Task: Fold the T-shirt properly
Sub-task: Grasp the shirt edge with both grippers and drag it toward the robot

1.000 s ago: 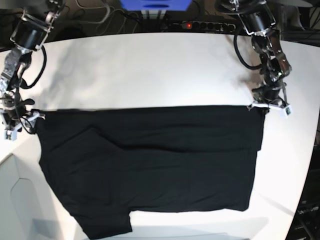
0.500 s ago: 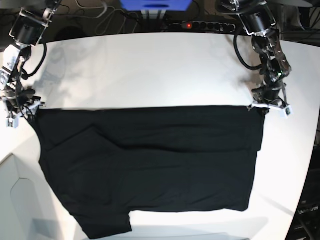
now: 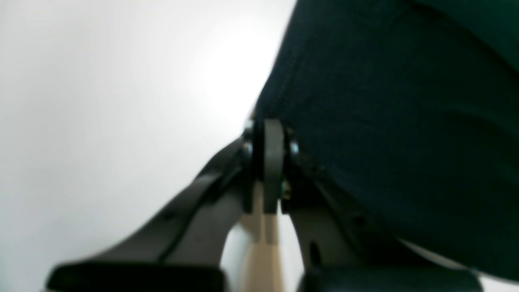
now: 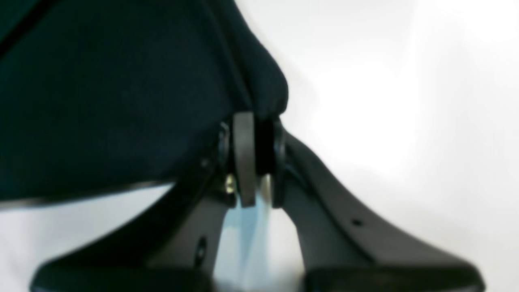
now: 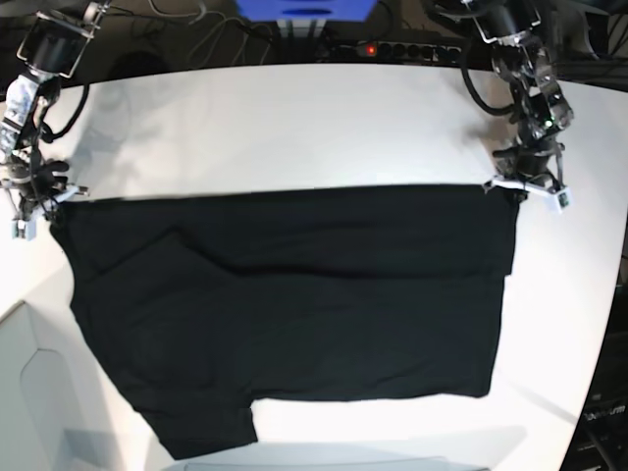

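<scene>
We see the T-shirt (image 5: 294,304) lying flat, long axis crosswise on the table (image 5: 294,128); left gripper (image 5: 522,184) and right gripper (image 5: 41,199) each clamp a far corner.

A white table (image 5: 294,128), with a black power strip (image 5: 392,49) and blue box (image 5: 304,10) behind it

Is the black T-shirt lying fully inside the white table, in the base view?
Yes, the T-shirt stays inside the table edge at its lower left.
</scene>
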Robot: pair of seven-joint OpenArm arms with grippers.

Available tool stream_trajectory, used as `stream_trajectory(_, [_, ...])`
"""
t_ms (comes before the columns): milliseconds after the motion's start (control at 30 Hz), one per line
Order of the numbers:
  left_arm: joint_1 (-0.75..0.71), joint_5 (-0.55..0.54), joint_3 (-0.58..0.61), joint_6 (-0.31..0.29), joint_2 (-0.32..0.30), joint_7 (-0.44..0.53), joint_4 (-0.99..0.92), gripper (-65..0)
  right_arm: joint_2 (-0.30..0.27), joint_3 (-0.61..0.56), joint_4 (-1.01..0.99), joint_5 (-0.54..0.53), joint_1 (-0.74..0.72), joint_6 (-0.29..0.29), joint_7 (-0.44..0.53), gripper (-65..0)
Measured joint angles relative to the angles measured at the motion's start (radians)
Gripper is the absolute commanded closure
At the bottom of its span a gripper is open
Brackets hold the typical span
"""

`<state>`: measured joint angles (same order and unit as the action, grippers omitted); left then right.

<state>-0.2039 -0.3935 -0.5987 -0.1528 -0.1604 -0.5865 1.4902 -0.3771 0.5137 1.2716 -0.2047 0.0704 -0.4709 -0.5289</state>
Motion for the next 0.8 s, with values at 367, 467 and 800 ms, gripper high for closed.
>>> stream_trajectory(367, [-0.010, -0.009, -0.035, -0.008, 0.008, -0.010, 0.167, 0.0, 0.003, 0.048, 0.293, 0.012, 0.053, 0.000, -0.038, 0.0])
stream_trajectory(467, [0.051, -0.006, -0.036, -0.007, 0.003, -0.016, 0.166, 0.0, 0.003, 0.046, 0.310, 0.009, -0.028, -0.004, -0.108, 0.0])
stream_trajectory(800, [0.286, 0.004, -0.041, 0.002, -0.003, -0.193, 0.189, 0.0, -0.071, -0.100, 0.320, 0.008, -0.381, -0.003, -0.298, 0.0])
